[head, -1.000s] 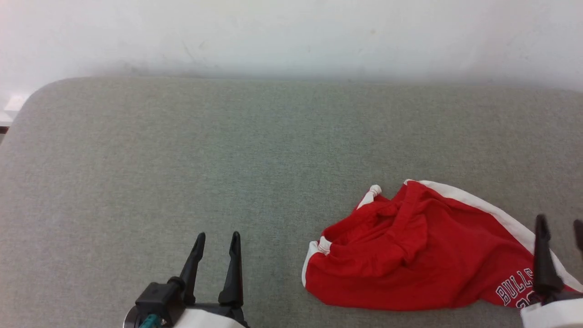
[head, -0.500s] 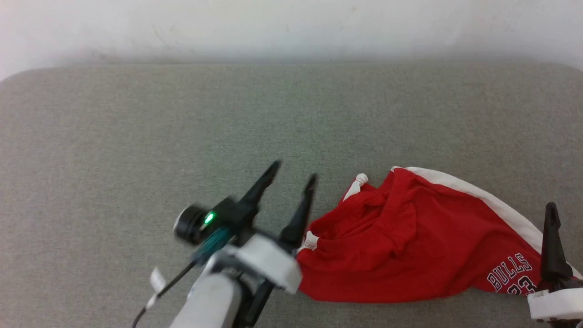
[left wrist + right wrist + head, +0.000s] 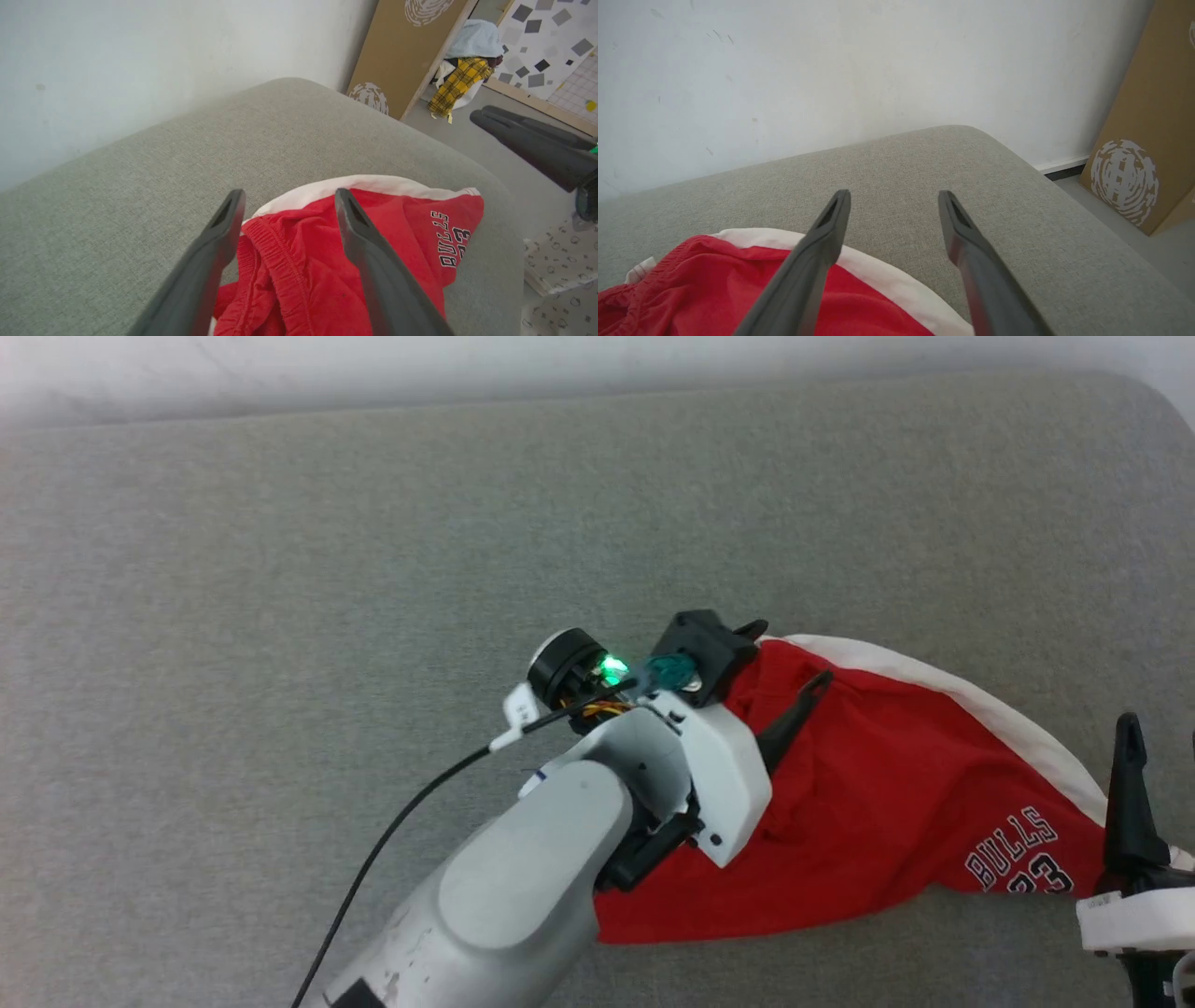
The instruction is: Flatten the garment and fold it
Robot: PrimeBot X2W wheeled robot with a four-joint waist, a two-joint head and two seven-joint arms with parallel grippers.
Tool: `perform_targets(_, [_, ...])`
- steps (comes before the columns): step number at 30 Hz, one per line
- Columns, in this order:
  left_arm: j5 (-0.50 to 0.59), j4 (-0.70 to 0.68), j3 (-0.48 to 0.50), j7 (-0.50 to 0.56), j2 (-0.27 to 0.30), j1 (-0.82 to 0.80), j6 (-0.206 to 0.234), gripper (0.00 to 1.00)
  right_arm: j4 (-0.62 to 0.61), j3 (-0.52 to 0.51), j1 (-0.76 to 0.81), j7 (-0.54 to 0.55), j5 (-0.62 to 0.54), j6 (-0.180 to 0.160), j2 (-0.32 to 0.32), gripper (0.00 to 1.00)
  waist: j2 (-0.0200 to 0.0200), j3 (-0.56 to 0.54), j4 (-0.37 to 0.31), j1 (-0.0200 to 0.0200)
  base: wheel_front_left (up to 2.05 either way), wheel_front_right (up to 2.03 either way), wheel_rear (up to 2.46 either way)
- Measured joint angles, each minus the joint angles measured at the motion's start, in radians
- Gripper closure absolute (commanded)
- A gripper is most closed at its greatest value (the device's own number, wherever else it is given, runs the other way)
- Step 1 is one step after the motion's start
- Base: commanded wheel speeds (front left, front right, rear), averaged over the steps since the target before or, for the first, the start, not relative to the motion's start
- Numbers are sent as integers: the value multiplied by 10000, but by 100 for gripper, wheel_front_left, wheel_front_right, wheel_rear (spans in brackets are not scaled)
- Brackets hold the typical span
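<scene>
Left gripper (image 3: 794, 651) wide open, empty, over the garment (image 3: 868, 803) at its waistband — right gripper (image 3: 1162, 728) likewise, over the white stripe.

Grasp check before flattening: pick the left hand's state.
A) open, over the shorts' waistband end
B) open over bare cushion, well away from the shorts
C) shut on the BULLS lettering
A: the left hand has its fingers spread, with the gathered waistband of the shorts between them; the lettering lies off to one side.
</scene>
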Motion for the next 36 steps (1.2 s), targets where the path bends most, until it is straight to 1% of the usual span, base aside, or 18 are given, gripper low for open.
perform_targets(2, [-282,422,-370,161,-4,-321,192,0,65,19,-90,-48,17,0,-2,0,0,161,-151,0,0,0,0])
perform_targets(6, [-679,1235,-953,451,-6,-908,754,0,236,44,-181,-94,46,0,-2,0,0,488,-408,0,0,0,0])
perform_targets(13, [-1112,2445,-1645,867,-6,-1628,1684,0,474,268,-505,-232,130,0,-2,0,0,912,-821,0,0,0,0])
perform_targets(14, [-1112,2445,-1645,867,-6,-1628,1684,0,474,268,-505,-232,130,0,-2,0,0,912,-821,0,0,0,0])
perform_targets(15, [-1220,2594,-1733,951,-2,-1689,1793,0,518,291,-517,-245,130,0,0,0,0,952,-877,0,0,0,0])
perform_targets(16, [-1300,2717,-1812,1005,2,-1728,1848,63,560,297,-517,-255,130,0,0,0,0,984,-926,0,0,0,0])
perform_targets(17, [-1409,2876,-1933,965,-6,-1744,1992,100,621,293,-517,-276,130,0,-2,0,0,1027,-1009,0,0,0,0])
perform_targets(20, [-1532,2999,-2033,838,-2,-1830,2033,100,667,286,-517,-322,130,0,-2,0,0,1024,-1056,0,0,0,0])
perform_targets(22, [-1737,3012,-2054,575,-12,-1880,2102,100,713,253,-516,-330,128,0,-2,0,0,970,-1056,-1,0,0,0])
perform_targets(26, [-2220,3007,-1988,-65,-8,-1879,2414,100,752,217,-508,-324,115,0,-2,0,0,782,-955,-1,0,0,0])
perform_targets(31, [-2819,3009,-1429,-677,29,-1857,2627,100,639,217,-474,-242,19,0,-2,0,0,486,-709,-2,0,0,0])
perform_targets(33, [-3085,2849,-1032,-888,253,-1755,2721,100,585,196,-436,-197,6,0,-2,0,0,349,-603,-3,0,0,0])
perform_targets(36, [-3438,2288,-403,-1195,940,-1247,3051,100,491,104,-372,-73,-46,0,-2,0,0,173,-432,-2,0,0,0])
